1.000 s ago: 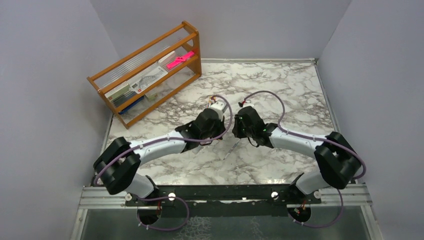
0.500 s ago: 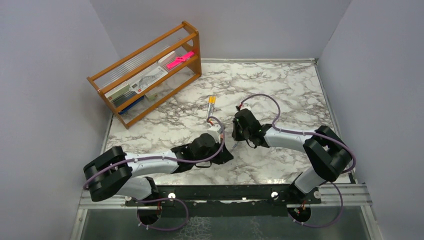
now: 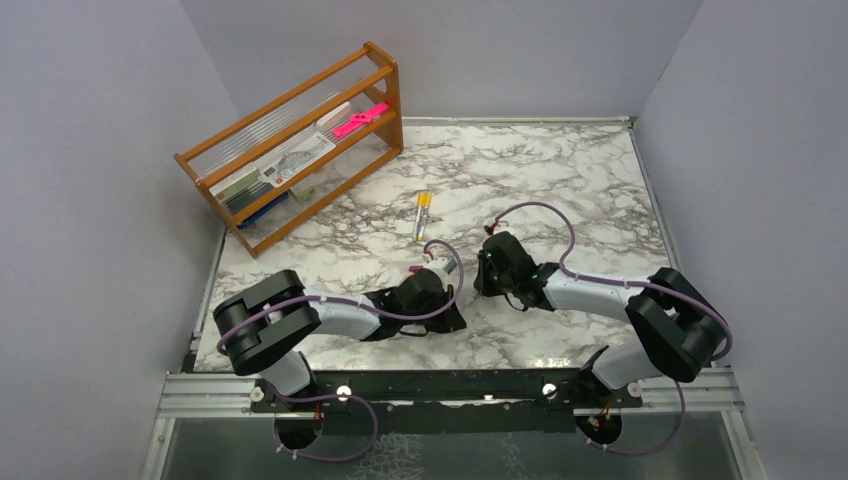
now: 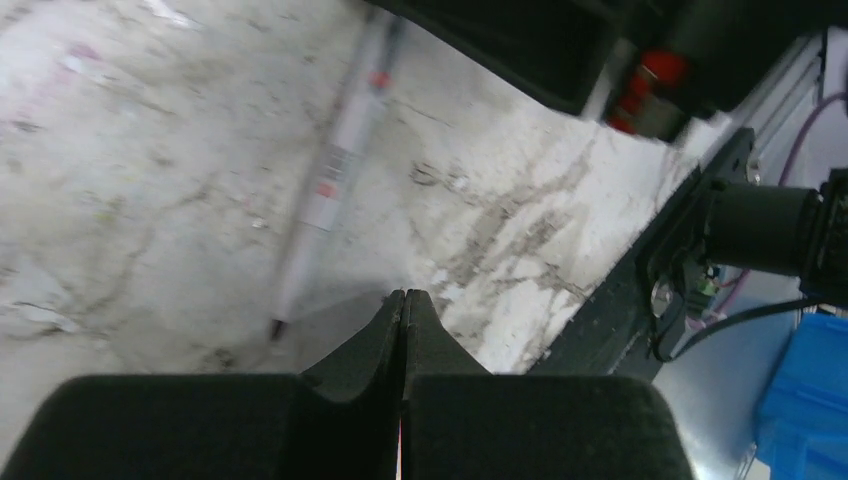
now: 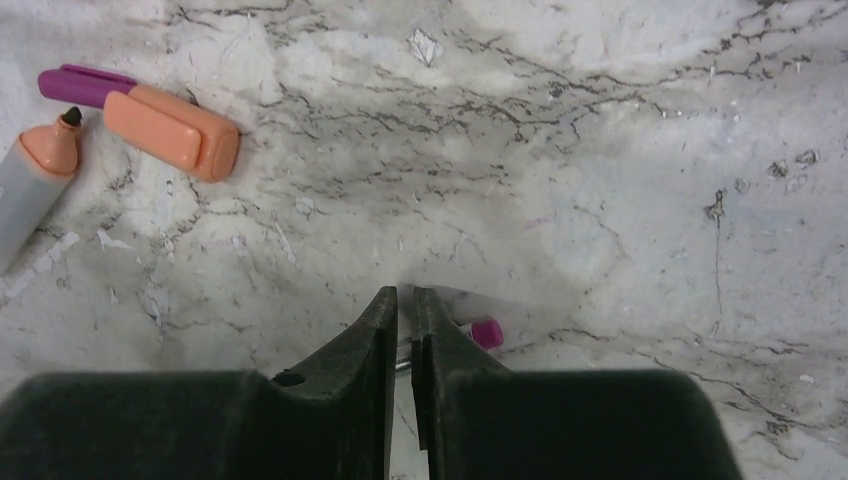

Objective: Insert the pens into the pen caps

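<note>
A pale pen (image 4: 330, 170) lies slanted on the marble, dark tip near my left gripper (image 4: 404, 295), which is shut and empty just beside it. The pen's far end runs under my right gripper (image 3: 482, 283). In the right wrist view that end is magenta (image 5: 487, 333), and my right gripper (image 5: 406, 292) has closed to a thin slit across the barrel. An orange-pink pen cap (image 5: 172, 132) sits on a purple stick (image 5: 80, 84) at upper left. Beside it lies an uncapped pen with a dark nib and an orange-pink collar (image 5: 50, 150). Another pen with a yellow cap (image 3: 423, 213) lies farther back.
A wooden rack (image 3: 300, 150) with clear panels stands at the back left, holding papers and a bright pink flat item (image 3: 360, 120). The two grippers sit close together mid-table, left gripper (image 3: 456, 315) toward the black mounting rail (image 3: 450, 385) at the near edge.
My left arm has pulled back toward the near edge, uncovering the yellow-capped pen. My right gripper has come down over the pale pen's end and its jaws have narrowed.
</note>
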Controlling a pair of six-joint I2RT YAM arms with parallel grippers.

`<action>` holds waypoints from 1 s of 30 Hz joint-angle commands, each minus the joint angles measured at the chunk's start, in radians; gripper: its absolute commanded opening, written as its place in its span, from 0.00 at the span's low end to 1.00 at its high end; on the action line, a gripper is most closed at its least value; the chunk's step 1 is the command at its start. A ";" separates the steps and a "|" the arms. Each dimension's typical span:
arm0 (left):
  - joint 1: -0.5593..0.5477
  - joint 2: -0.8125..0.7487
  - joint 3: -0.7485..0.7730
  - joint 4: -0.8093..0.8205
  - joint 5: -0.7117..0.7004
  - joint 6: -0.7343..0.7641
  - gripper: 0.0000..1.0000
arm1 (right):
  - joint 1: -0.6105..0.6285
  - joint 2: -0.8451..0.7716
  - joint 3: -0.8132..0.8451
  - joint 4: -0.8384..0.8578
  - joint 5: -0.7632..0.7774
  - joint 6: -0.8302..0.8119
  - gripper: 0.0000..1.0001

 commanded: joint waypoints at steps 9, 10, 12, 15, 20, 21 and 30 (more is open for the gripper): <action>0.152 0.108 0.024 0.031 0.051 0.074 0.00 | 0.002 -0.151 -0.137 0.008 -0.075 0.004 0.11; 0.158 0.117 0.031 0.030 0.052 0.079 0.00 | 0.002 -0.166 -0.146 0.006 -0.082 0.005 0.11; 0.164 0.137 0.059 0.031 0.048 0.094 0.00 | 0.003 -0.195 -0.160 0.004 -0.100 0.004 0.11; 0.172 0.184 0.110 0.029 0.053 0.114 0.00 | 0.003 -0.225 -0.180 0.011 -0.139 0.011 0.11; 0.181 0.249 0.193 0.022 0.073 0.140 0.00 | 0.003 -0.258 -0.205 0.003 -0.145 0.016 0.12; 0.184 0.260 0.202 0.022 0.076 0.142 0.00 | 0.002 -0.260 -0.204 -0.002 -0.143 0.014 0.12; 0.193 0.141 0.184 0.020 0.073 0.156 0.00 | 0.003 -0.305 -0.141 -0.045 -0.095 -0.017 0.32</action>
